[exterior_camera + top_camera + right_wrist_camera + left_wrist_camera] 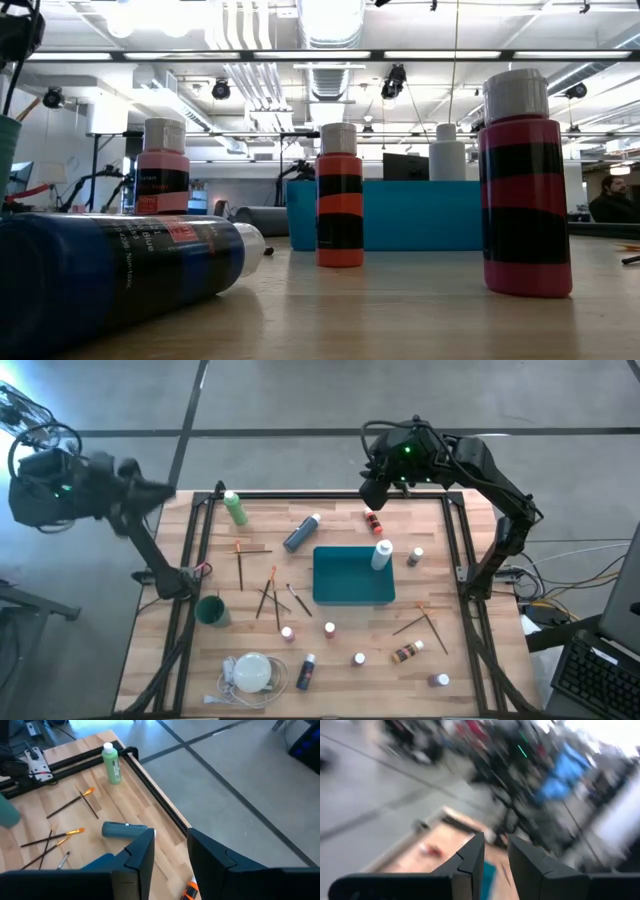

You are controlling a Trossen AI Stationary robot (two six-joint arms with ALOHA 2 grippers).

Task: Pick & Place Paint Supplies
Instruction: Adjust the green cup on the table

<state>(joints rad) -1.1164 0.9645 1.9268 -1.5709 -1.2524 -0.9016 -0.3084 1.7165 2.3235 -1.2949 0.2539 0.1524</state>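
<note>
Table [330,660]: I see a wooden top with a dark frame, paint supplies scattered all over it.
Left gripper [496,851]: it hangs beyond the table's far left corner, over the floor. In its wrist view the fingers stand a narrow gap apart with nothing between them.
Right gripper [170,842]: it hovers over the far edge, right of centre. Its fingers are slightly apart and empty.
Tray [352,575]: a teal tray sits at the table's centre. A white bottle [382,554] stands at its far right corner.
Far side: a green bottle [235,508] stands near the far left corner. A grey-blue bottle [301,533] lies just left of the tray. An orange-and-black bottle [373,521] lies just below the right gripper.
Brushes: one pair [248,552] is crossed near the left edge. A bundle [272,594] lies between the cup and the tray. Another pair [425,622] lies right of the tray's near corner.
Cup [212,610]: a dark green cup stands near the left edge.
Near side: several small capped bottles [329,630] dot the near half. One dark bottle [306,672] lies on its side.
Disc [252,672]: a white disc with a cord sits near the near left corner.
In the way: from table height, three striped bottles [339,195] and the lying dark bottle stand before the tray.
</note>
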